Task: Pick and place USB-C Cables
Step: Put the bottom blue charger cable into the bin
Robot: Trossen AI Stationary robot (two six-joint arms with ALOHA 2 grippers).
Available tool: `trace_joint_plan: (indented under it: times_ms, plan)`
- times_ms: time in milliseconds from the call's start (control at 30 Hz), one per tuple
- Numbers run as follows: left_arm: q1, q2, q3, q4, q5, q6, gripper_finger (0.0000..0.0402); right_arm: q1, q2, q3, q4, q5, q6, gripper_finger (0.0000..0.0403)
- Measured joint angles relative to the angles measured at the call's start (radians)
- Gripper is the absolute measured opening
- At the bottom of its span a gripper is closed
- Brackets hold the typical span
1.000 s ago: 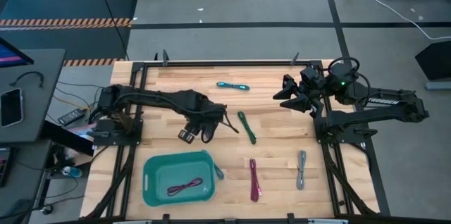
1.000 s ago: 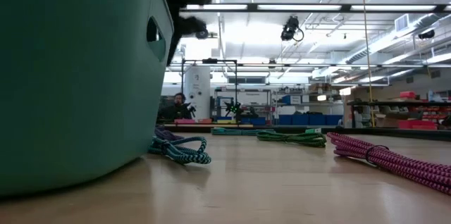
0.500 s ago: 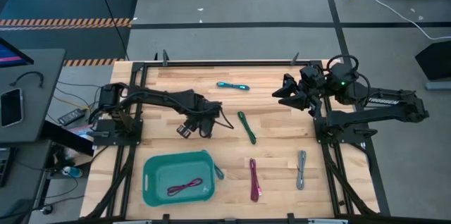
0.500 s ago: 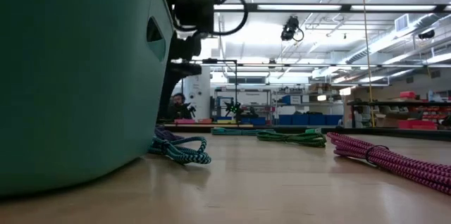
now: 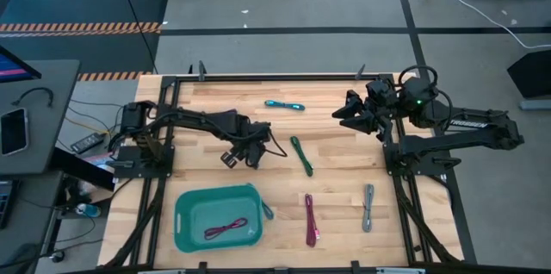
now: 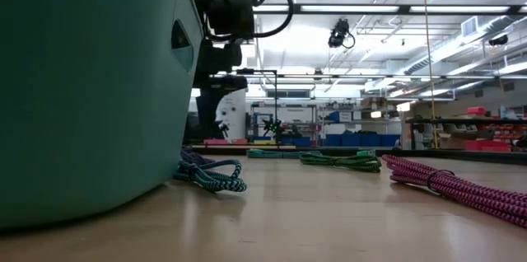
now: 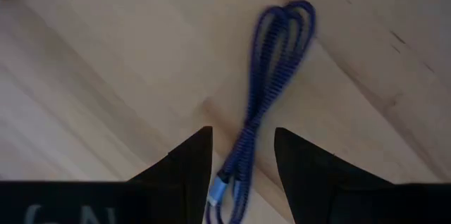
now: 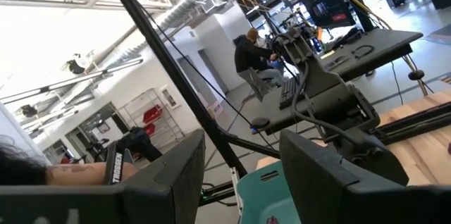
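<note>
One magenta USB-C cable (image 5: 225,229) already lies inside the teal bin (image 5: 191,204), and a dark teal one (image 6: 210,176) sits against the bin's outside wall. The left gripper (image 7: 241,155) hangs just beyond the bin's far rim with fingers spread either side of a blue-purple cable (image 7: 266,104) lying flat on the table, not yet pinched. By my reckoning most of the job remains: the green (image 5: 301,155), cyan (image 5: 284,104), magenta (image 5: 310,219) and grey (image 5: 368,207) cables lie loose away from the bin, and the right gripper (image 5: 351,112) waits spread, far from it.

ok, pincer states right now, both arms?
Left pincer: open, straddling the purple cable on the table, not gripping.
Right pincer: open, empty, raised at the table's right edge.
</note>
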Motion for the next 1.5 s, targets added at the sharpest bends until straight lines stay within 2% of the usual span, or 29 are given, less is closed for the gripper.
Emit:
trace_joint_plan:
  times_ms: [467,700,1267,1400,1500]
  plan:
    - [0.079,0.030,-0.001,0.012,0.005,0.031,0.0160,0.000,0.000,0.000,0.000,0.004,0.000,0.0189]
    - [0.069,0.080,-0.001,0.028,0.025,0.030,0.0160,0.000,0.000,0.000,0.000,0.004,0.002,0.0189]
    - [0.063,0.090,0.000,0.021,0.043,0.019,0.0158,0.000,0.000,0.000,0.000,0.008,0.001,0.0189]
    - [0.063,0.123,0.005,-0.001,0.046,-0.013,0.0125,0.000,0.000,0.000,0.000,0.008,0.001,0.0189]
    - [0.061,0.152,0.007,-0.021,0.061,-0.044,0.0072,0.000,0.000,0.000,0.002,0.008,0.006,0.0189]
